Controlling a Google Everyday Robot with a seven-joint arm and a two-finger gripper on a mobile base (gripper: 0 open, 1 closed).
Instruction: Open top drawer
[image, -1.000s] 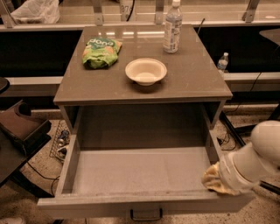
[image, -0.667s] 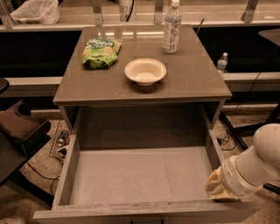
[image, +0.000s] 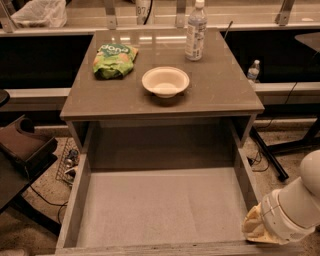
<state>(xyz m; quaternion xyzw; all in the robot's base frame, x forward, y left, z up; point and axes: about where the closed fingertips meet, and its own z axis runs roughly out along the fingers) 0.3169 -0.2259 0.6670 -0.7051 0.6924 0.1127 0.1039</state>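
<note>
The top drawer (image: 160, 210) is far out across the lower centre; the gripper (image: 254, 226) sits at its lower right corner, grip state I cannot tell. More pulling could bring the drawer free and drop it

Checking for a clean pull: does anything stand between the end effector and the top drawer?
Nothing visible does. The end effector sits at the front right corner, as seen, of the top drawer, which is pulled far out. What lies ahead of its front is out of view.
</note>
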